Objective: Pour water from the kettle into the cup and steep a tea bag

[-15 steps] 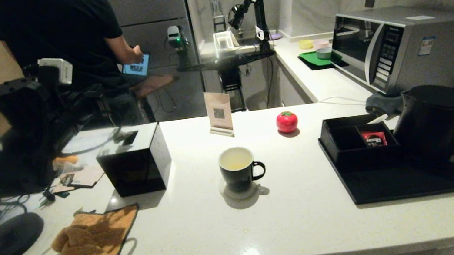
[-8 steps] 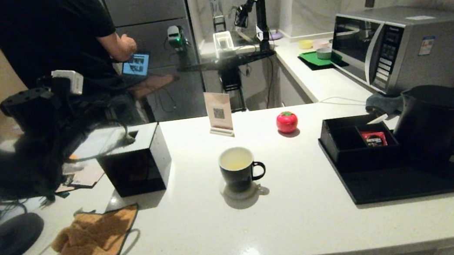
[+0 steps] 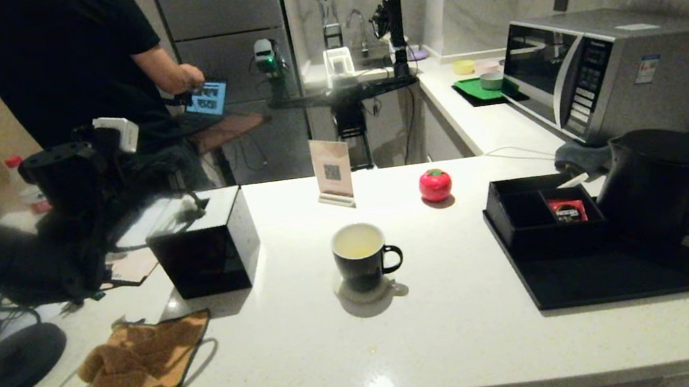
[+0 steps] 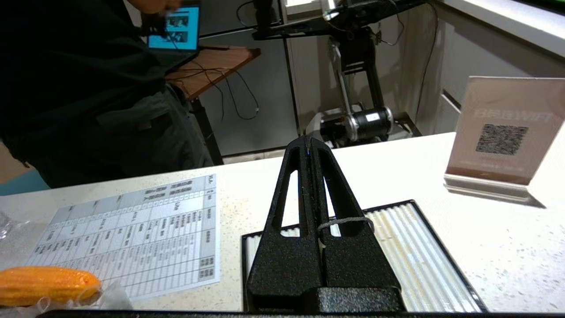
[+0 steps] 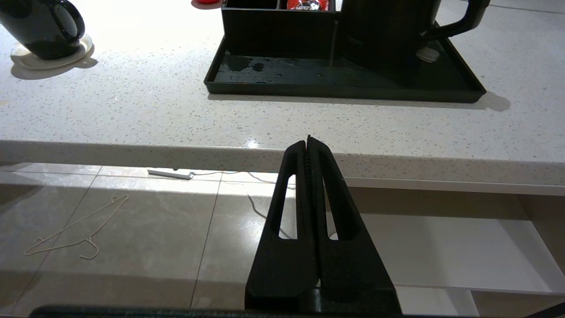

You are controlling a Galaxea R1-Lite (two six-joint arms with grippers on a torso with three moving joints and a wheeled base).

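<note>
Hovering left end effector (image 4: 307,143) closed over tissue box (image 3: 204,242) | right end effector (image 5: 307,140) closed below worktop (image 3: 458,345) edge | cup (image 3: 361,258) and kettle (image 3: 662,181) well beyond both.

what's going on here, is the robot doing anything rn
Nothing is being gripped. The left gripper is shut and empty, over the black tissue box. The right gripper is shut and parked below the counter edge. The cup holds pale liquid, and the kettle stands on its tray. No tea bag is visible.
</note>
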